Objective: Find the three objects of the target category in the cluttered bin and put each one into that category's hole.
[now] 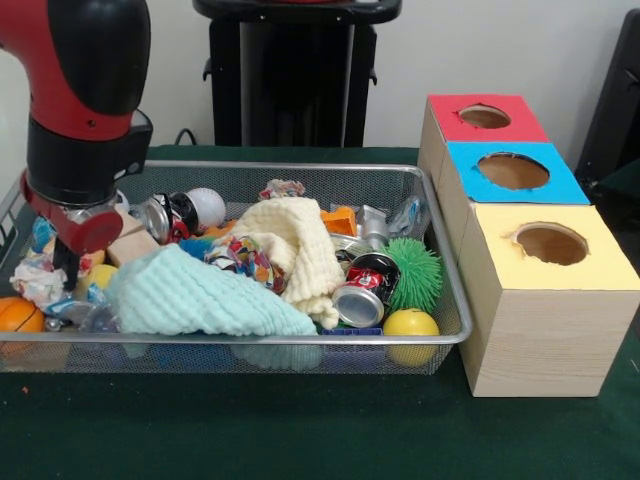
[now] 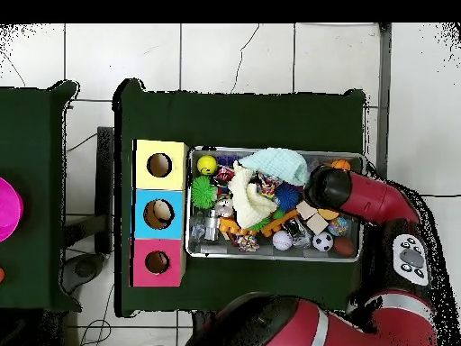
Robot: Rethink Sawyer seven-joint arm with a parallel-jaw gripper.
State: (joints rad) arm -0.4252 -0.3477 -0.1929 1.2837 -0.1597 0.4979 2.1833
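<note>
At the bin's (image 1: 300,172) left end in the front view, the gripper (image 1: 68,268) reaches down among crumpled paper (image 1: 38,280) and a wooden block (image 1: 132,246); whether it is clenched or released cannot be told. A crushed can (image 1: 366,293) lies well apart toward the right end, beside the green spiky ball (image 1: 415,274). The three-holed box (image 1: 520,230) stands just beside that end.

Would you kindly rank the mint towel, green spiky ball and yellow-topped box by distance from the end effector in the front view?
End effector at the bin's left end.
1. Mint towel, right beside it.
2. Green spiky ball, at the bin's right end.
3. Yellow-topped box, outside the bin, rightmost.
</note>
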